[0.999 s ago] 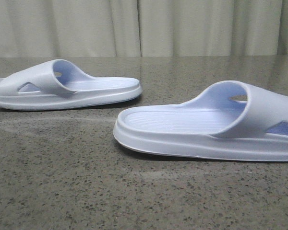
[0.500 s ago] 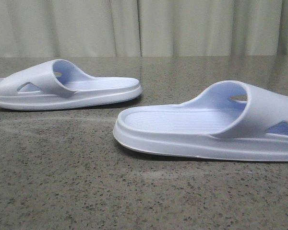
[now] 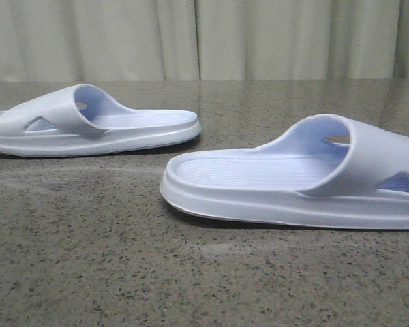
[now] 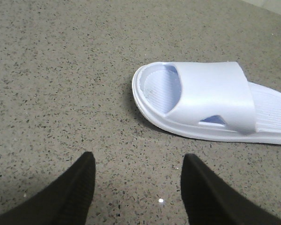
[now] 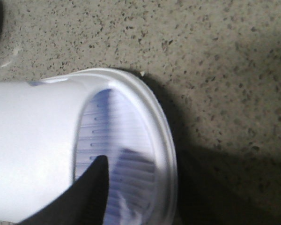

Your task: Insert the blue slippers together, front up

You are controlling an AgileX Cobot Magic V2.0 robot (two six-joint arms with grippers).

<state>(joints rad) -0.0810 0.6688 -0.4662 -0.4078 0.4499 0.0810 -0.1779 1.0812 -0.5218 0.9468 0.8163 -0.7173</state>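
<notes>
Two pale blue-white slippers lie flat, soles down, on a grey speckled stone tabletop (image 3: 204, 286), with a cream curtain (image 3: 204, 37) hanging behind it.

In the front view, the left slipper (image 3: 88, 126) sits farther back on my left side, its wide strap toward the left edge and its open ribbed footbed pointing right. The right slipper (image 3: 293, 180) lies nearer and to my right, its rounded end pointing left and its strap toward the right edge, where it runs out of view. The two are well apart, with bare tabletop between them. Each strap shows a triangular side cut-out.

My left claw (image 4: 138, 187) hovers above the tabletop with its two dark fingers (image 4: 79, 185) spread wide and nothing between them. The left slipper (image 4: 210, 105) lies just beyond the fingertips, not touching them.

My right claw is right over the right slipper (image 5: 47, 145). Both dark fingers show, one with its tip over the ribbed footbed inside the slipper's rim, next to the strap. I cannot tell whether that finger touches the footbed. The second finger is just outside the rim, so this claw is open with the rim between its fingers, but I cannot tell whether it grips anything.
</notes>
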